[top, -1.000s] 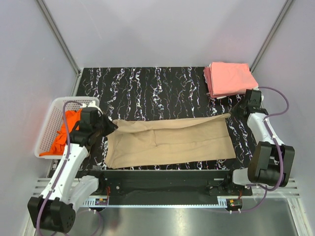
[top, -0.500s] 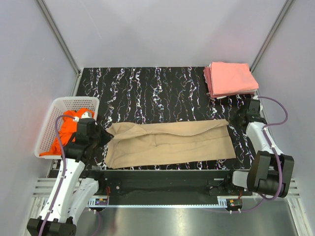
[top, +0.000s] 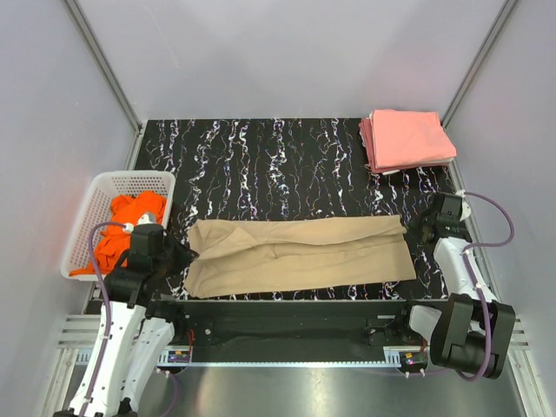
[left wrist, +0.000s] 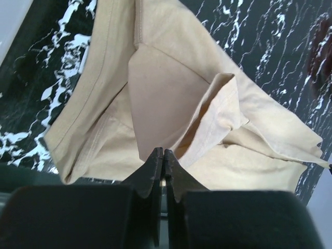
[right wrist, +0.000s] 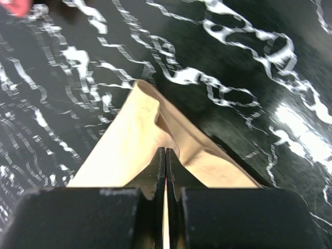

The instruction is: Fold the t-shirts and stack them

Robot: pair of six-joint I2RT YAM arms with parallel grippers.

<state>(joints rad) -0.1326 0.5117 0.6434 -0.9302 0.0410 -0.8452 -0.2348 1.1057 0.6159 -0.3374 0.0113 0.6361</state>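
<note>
- The left gripper [left wrist: 163, 151] was clamped on one end of the tan t-shirt [top: 300, 256], the cloth spreading out ahead of its tips.
- The right gripper [right wrist: 165, 150] pinched the shirt's opposite corner (fingers pressed tight together).
- The folded salmon-pink t-shirts [top: 407, 139] lay well beyond the right gripper.

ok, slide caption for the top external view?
The left end effector and right end effector pinch opposite ends of the tan t-shirt on the table; pink stack far right.
</note>
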